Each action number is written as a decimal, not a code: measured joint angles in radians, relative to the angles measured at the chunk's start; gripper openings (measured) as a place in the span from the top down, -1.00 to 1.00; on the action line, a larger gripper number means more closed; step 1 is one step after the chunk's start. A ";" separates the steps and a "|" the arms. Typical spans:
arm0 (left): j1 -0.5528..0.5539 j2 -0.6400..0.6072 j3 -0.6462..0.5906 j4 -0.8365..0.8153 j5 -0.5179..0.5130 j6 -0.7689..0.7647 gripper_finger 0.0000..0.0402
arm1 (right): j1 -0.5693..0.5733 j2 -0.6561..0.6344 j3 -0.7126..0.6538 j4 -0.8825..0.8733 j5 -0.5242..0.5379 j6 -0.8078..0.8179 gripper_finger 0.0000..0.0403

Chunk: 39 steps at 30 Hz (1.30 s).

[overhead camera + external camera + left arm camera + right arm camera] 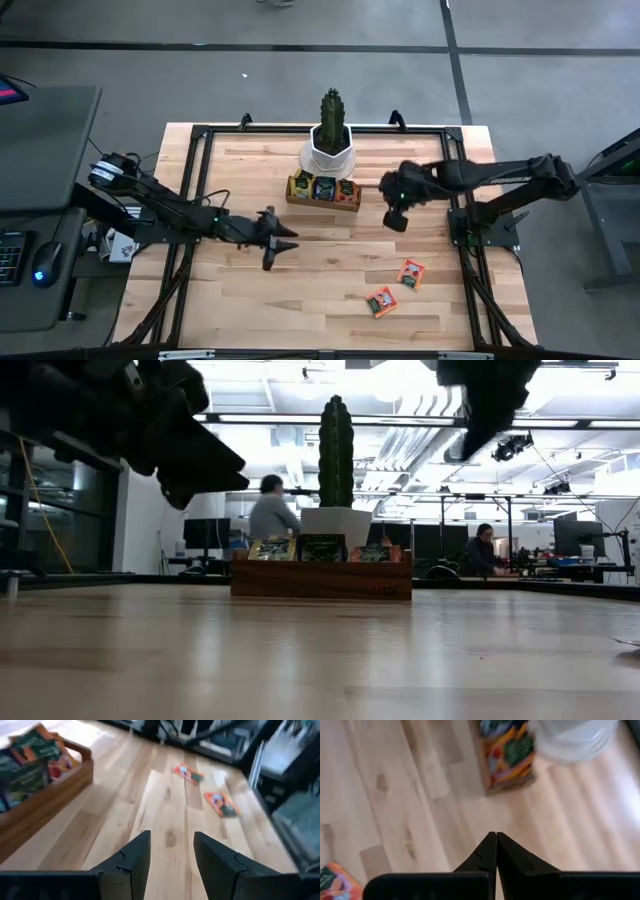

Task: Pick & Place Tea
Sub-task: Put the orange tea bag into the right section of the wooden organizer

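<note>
Two orange-red sachets lie loose on the table (pixel 250 300), one (pixel 411 272) near the right arm's side and the other (pixel 381 300) just beside it, closer to the front edge. The rest of the tea stands upright in the tray (pixel 322 203), sorted by colour into its compartments, which suggests the loose pair belong with the orange ones at the tray's right end.

The right gripper (pixel 395 218) hangs in the air just off that right end of the tray, with the two sachets on the table below and towards the front edge from it. Its fingers (pixel 492 851) are pressed together with nothing between them, so it carries no tea. Being empty and beside the tray, it looks either finished with a drop or not yet started on the next pick; I judge the nearer sachet to be its next target, which calls for opening and coming down flat over it.

The left gripper (pixel 272 240) moves over bare wood, the tray ahead and to one side of it, the sachets farther ahead. Its fingers (pixel 132 862) stand apart and hold nothing. It is likely keeping clear of the right arm's path.

A white pot with a cactus (pixel 331 118) stands close to the tray's far side, so approaches are best made from the front.
</note>
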 joint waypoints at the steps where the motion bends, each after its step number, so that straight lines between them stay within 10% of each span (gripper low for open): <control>1: 0.000 0.008 0.017 -0.025 0.006 0.015 0.26 | 0.020 -0.005 -0.032 0.019 -0.005 0.031 0.98; 17: 0.000 0.218 0.180 -0.048 0.200 0.037 0.26 | 0.539 -0.016 -0.418 0.507 0.059 0.733 1.00; 39: 0.000 0.525 0.446 0.028 0.418 0.036 0.26 | 0.744 0.333 -0.396 0.855 -0.018 0.813 1.00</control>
